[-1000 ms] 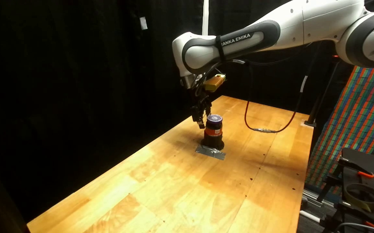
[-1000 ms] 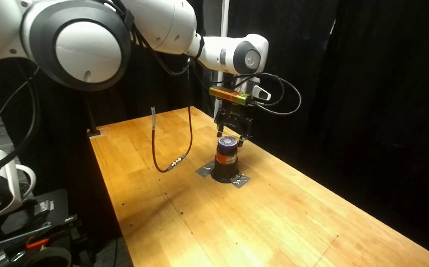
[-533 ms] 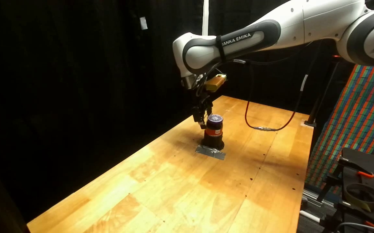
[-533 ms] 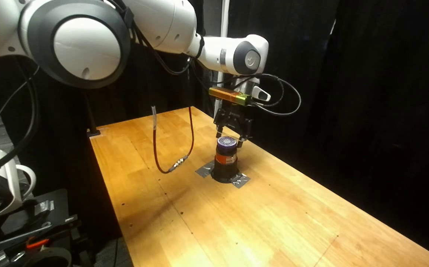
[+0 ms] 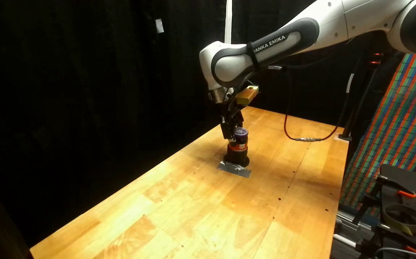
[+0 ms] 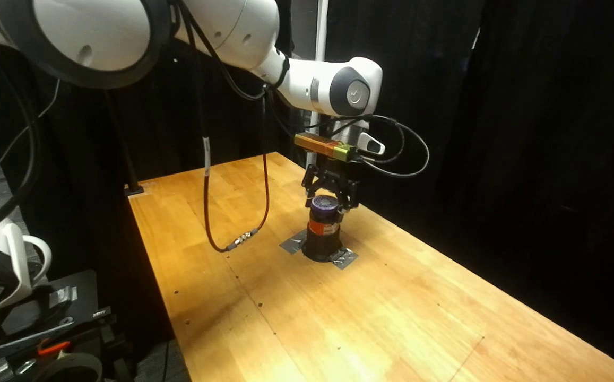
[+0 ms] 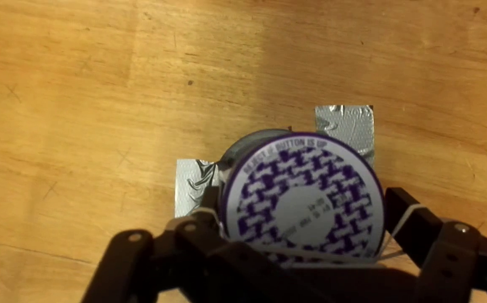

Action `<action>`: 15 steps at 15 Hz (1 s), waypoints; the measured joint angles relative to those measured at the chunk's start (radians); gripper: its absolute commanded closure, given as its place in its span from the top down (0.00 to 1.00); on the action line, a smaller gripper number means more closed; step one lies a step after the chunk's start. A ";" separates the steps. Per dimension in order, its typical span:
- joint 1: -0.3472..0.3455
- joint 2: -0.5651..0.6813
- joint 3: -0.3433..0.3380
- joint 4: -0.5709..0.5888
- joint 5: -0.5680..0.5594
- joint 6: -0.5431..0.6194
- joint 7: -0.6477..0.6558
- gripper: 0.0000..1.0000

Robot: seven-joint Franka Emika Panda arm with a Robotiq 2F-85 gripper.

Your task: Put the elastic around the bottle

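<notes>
The bottle stands upright on the table in both exterior views (image 5: 238,154) (image 6: 321,229), dark with an orange-red band and a purple-and-white lid. Its lid fills the middle of the wrist view (image 7: 306,210). My gripper (image 7: 303,197) is open, with one finger on each side of the lid. It also shows at the bottle's top in an exterior view (image 6: 325,208). The pale elastic (image 7: 403,217) is looped around both fingers. Its strands cross the near part of the lid in the wrist view. Whether the fingers touch the bottle is unclear.
Silvery tape strips (image 7: 348,126) lie at the bottle's foot on the wooden table (image 6: 402,297). A cable (image 5: 305,139) hangs in a loop from the arm above the table. A dark side table (image 5: 409,187) with tools stands beside it.
My gripper has moved down and toward the bottle, so its fingers now flank the lid. The arm and hanging cable have shifted with it. The bottle has not moved.
</notes>
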 measured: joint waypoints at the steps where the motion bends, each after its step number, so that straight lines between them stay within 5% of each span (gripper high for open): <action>1: -0.002 -0.021 0.000 -0.042 0.000 0.025 0.000 1.00; 15: 0.011 -0.367 0.000 -0.679 -0.039 0.551 0.070 1.00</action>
